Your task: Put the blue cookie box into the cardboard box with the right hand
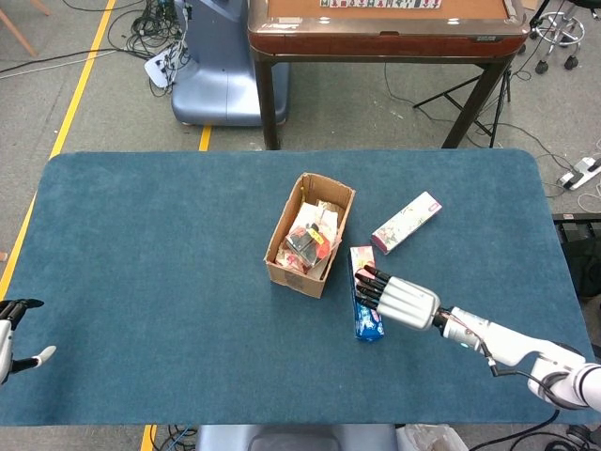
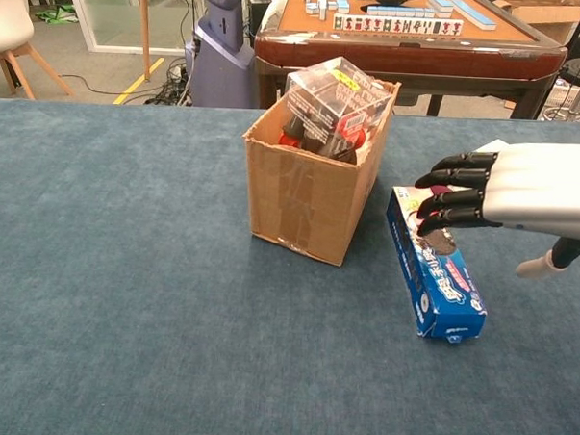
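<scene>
The blue cookie box [image 1: 365, 319] [image 2: 439, 287] lies flat on the table, just right of the cardboard box [image 1: 309, 233] [image 2: 311, 185]. That brown box stands open-topped and holds several snack packets. My right hand [image 1: 394, 298] [image 2: 498, 193] hovers over the far half of the cookie box, fingers apart and stretched toward the cardboard box, thumb hanging down on the right. It holds nothing. My left hand [image 1: 11, 329] shows only at the left edge of the head view, fingers spread, empty.
A pink and white box [image 1: 407, 222] lies behind the right hand. The blue cloth table [image 1: 150, 282] stretches wide to the left. Beyond it stand a brown game table [image 1: 385, 23] and a grey robot base [image 1: 211, 70].
</scene>
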